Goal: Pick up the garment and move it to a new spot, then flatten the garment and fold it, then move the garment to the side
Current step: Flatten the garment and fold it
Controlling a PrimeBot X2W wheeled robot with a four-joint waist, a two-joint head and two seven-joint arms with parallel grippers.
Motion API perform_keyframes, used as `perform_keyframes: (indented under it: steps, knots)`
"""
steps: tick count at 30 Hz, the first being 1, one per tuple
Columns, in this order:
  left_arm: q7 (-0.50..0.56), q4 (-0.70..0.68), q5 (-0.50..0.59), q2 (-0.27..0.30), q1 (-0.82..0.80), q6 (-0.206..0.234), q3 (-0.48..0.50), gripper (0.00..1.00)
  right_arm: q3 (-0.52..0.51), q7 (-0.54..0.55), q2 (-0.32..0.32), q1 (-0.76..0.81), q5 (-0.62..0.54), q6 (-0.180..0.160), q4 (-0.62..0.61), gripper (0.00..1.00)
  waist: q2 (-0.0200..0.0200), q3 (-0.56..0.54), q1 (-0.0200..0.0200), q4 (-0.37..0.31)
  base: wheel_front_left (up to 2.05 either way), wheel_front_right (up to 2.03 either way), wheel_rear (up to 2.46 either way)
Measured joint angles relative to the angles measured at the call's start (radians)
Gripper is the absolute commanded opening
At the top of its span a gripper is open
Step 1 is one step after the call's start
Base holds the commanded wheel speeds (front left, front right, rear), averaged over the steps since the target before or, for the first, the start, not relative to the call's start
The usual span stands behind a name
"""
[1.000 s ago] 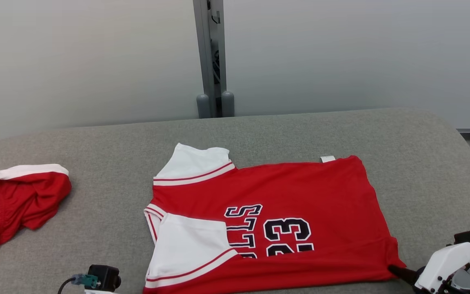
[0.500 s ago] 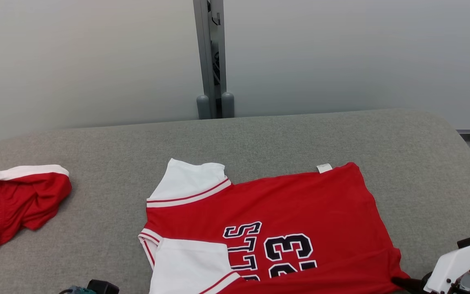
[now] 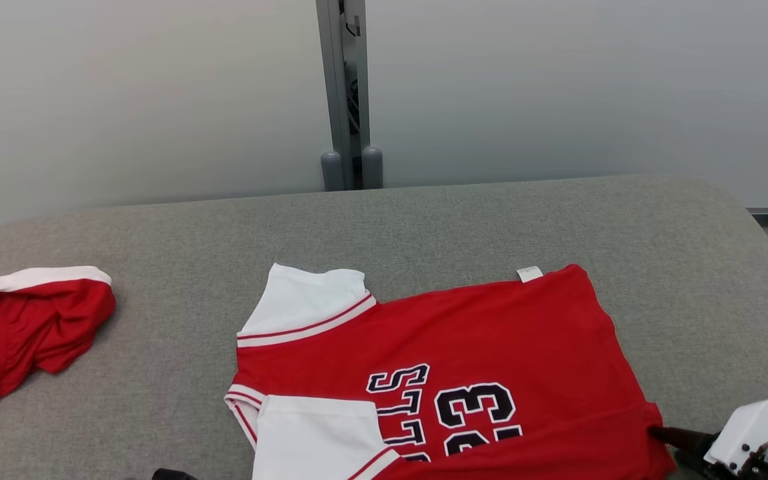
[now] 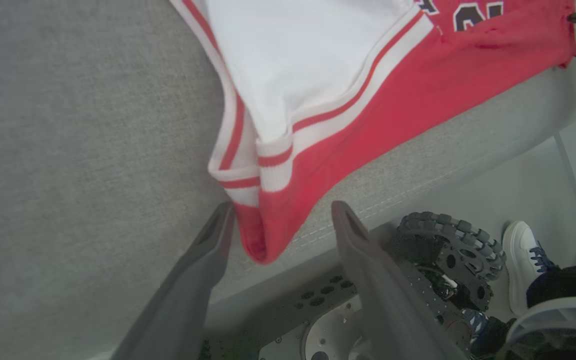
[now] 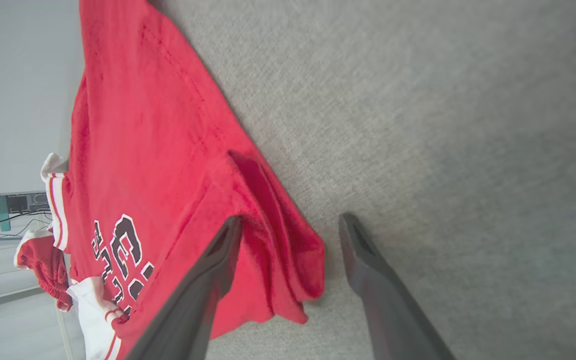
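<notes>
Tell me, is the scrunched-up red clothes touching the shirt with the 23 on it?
Apart. The head view shows a strip of bare grey table between the scrunched-up red garment and the jersey.

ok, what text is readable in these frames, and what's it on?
"23": black, white-outlined numerals on the red jersey, head view; also partly seen, turned, in the right wrist view.
"LLS": same jersey, letters turned sideways beside the number; the rest of the word is hidden by the white sleeve.
White tag at the jersey's far edge: too small to read.
</notes>
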Motion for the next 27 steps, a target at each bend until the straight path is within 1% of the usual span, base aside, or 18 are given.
perform_keyframes:
  steps: [6, 8, 10, 13, 15, 17, 20, 22, 24, 25, 27]
  knots:
    - [-0.025, -0.008, -0.001, 0.005, -0.007, 0.021, 0.034, 1.00, 0.009, -0.061, -0.008, -0.037, -0.041, -0.002, 0.037, 1.00, 0.0000, 0.004, 0.0000, 0.004, 0.00, 0.00, 0.00]
    - [-0.046, -0.009, -0.001, 0.005, -0.016, 0.032, 0.051, 1.00, 0.016, -0.104, -0.022, -0.047, -0.068, -0.005, 0.033, 1.00, 0.0000, 0.006, 0.0000, 0.005, 0.00, 0.00, 0.00]
    - [-0.087, -0.007, 0.008, 0.003, -0.036, 0.052, 0.081, 1.00, 0.007, -0.167, -0.035, -0.061, -0.079, -0.005, 0.021, 1.00, 0.0000, 0.008, 0.0000, 0.007, 0.00, 0.00, 0.00]
    - [-0.185, 0.010, 0.028, -0.024, -0.078, 0.084, 0.132, 1.00, 0.015, -0.293, -0.057, -0.079, -0.141, -0.005, -0.033, 1.00, 0.0000, 0.011, 0.0000, 0.008, 0.00, 0.00, 0.00]
    - [-0.262, 0.026, 0.040, -0.054, -0.107, 0.102, 0.162, 1.00, 0.021, -0.387, -0.073, -0.087, -0.183, -0.005, -0.073, 1.00, 0.0000, 0.014, 0.0000, 0.008, 0.00, 0.00, 0.00]
    - [-0.346, 0.049, 0.065, -0.080, -0.135, 0.117, 0.187, 1.00, 0.042, -0.495, -0.089, -0.089, -0.253, -0.005, -0.119, 1.00, 0.0000, 0.018, 0.0000, 0.007, 0.00, 0.00, 0.00]
    - [-0.479, 0.093, 0.114, -0.115, -0.182, 0.123, 0.206, 1.00, 0.054, -0.643, -0.096, -0.090, -0.332, -0.005, -0.156, 1.00, 0.0000, 0.025, 0.0000, 0.004, 0.00, 0.00, 0.00]
    - [-0.564, 0.132, 0.137, -0.149, -0.205, 0.124, 0.212, 1.00, 0.062, -0.690, -0.093, -0.090, -0.397, -0.005, -0.170, 1.00, 0.0000, 0.030, 0.0000, 0.001, 0.00, 0.00, 0.00]
    - [-0.641, 0.177, 0.162, -0.176, -0.224, 0.122, 0.211, 1.00, 0.053, -0.704, -0.080, -0.090, -0.458, -0.005, -0.180, 1.00, 0.0000, 0.037, 0.0000, -0.003, 0.00, 0.00, 0.00]
    - [-0.680, 0.201, 0.170, -0.190, -0.234, 0.122, 0.215, 1.00, 0.039, -0.706, -0.069, -0.090, -0.491, -0.005, -0.186, 1.00, 0.0000, 0.042, 0.0000, -0.006, 0.00, 0.00, 0.00]
    - [-0.724, 0.248, 0.199, -0.213, -0.257, 0.122, 0.212, 1.00, -0.028, -0.708, -0.049, -0.089, -0.582, -0.005, -0.225, 1.00, 0.0000, 0.054, 0.0000, -0.012, 0.00, 0.00, 0.00]
